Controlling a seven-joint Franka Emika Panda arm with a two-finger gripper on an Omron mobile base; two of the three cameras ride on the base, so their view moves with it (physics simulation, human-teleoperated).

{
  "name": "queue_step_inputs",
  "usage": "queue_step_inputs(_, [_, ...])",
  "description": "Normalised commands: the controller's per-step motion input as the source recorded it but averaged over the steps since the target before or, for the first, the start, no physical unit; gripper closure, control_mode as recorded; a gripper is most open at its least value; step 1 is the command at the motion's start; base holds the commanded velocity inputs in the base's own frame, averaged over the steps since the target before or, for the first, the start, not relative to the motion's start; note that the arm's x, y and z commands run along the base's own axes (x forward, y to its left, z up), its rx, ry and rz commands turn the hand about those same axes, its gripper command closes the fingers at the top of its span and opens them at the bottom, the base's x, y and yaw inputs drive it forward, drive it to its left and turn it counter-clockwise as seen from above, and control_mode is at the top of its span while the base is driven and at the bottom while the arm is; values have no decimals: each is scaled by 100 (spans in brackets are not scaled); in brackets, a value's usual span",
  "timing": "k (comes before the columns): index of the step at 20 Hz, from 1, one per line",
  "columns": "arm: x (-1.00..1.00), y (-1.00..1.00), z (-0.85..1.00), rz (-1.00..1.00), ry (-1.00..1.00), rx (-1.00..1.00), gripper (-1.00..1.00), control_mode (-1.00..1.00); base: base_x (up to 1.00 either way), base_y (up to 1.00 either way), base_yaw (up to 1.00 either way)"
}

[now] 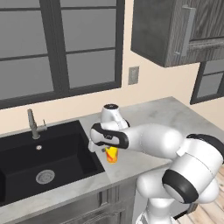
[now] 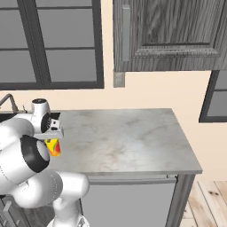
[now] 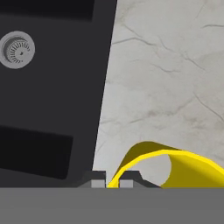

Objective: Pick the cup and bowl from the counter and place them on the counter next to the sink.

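My gripper (image 3: 113, 179) is shut on the rim of the yellow cup (image 3: 175, 168), one fingertip inside the wall and one outside. The cup (image 1: 112, 155) hangs upright under the hand, low over the marbled counter (image 1: 162, 114), just right of the black sink (image 1: 43, 151). I cannot tell whether its base touches the stone. From the right side the cup (image 2: 53, 147), with its red-orange mark, shows at the counter's (image 2: 119, 137) left end beneath the hand. The sink's edge (image 3: 52, 87) runs just left of the cup. The bowl is out of view.
A slim grey faucet (image 1: 33, 124) stands behind the basin, which has a round metal drain (image 1: 45, 176). A dark wall cabinet (image 2: 168, 35) hangs over the counter. The counter stretches bare to the right and ends at an edge (image 2: 195, 164).
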Motion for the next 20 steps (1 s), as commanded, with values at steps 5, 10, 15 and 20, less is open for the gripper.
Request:
queue_step_inputs(5, [0,0,-9,1,0,0,100,-100,0,0,0])
queue_step_inputs(10, [0,0,0,0,0,0,-100,-100,0,0,0])
queue_step_inputs(15, [0,0,0,0,0,0,-100,-100,0,0,0])
queue_step_inputs(20, [-2,0,0,0,0,0,-100,-100,0,0,0])
